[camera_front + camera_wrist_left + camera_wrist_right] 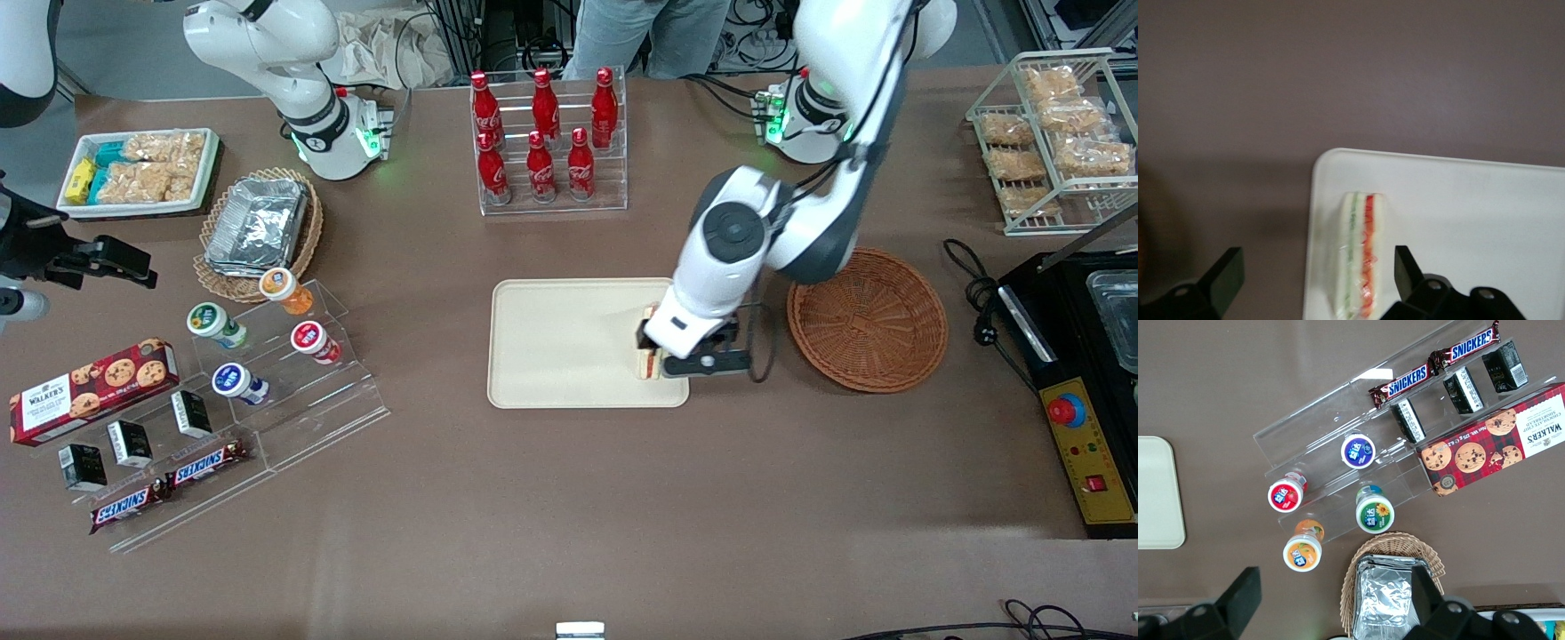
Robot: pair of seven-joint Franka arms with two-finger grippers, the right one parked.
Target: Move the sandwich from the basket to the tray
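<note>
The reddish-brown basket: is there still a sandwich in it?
No, the basket holds nothing; the sandwich lies on the tray below the open end effector fingers.

Sandwich (pixel 1361 257) on edge at tray (pixel 569 347) corner nr basket (pixel 868 320), hand (pixel 1313 273) open above

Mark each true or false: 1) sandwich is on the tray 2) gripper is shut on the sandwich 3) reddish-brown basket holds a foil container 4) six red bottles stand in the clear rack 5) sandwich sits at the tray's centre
1) The sandwich is on the cream tray: true.
2) False: the left gripper is open, fingers clear above the bread.
3) False: the reddish-brown basket shows nothing inside.
4) Six red bottles in the clear rack: true.
5) False: it sits by the tray's edge nearest that basket.
</note>
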